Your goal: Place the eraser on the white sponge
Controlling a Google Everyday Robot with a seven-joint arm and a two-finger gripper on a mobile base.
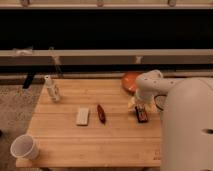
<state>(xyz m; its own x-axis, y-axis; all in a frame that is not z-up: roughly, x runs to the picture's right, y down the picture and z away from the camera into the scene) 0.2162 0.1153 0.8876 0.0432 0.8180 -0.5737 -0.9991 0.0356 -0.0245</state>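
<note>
Table (100, 142): light wood, planks running side to side, grain showing.

White arm (150, 84), smooth and rounded, is reaching down over the right side of the table. The gripper (140, 107) is hanging right over the eraser (142, 116). Contact can't be made out, but the claw is open.

The eraser is lying flat near the right edge: a small dark block, rectangular, with a reddish mark on top.

White sponge (83, 116): thin off-white pad with rounded corners, sitting flat near the table's middle, well apart from the eraser.

Between the two, a slim red-brown object (101, 113) is lying lengthwise, just beside the sponge.

White cup (23, 147) is standing at the front left corner, a small white bottle (51, 88) upright at the back left. An orange round thing (128, 81) is showing partly behind the arm.
</note>
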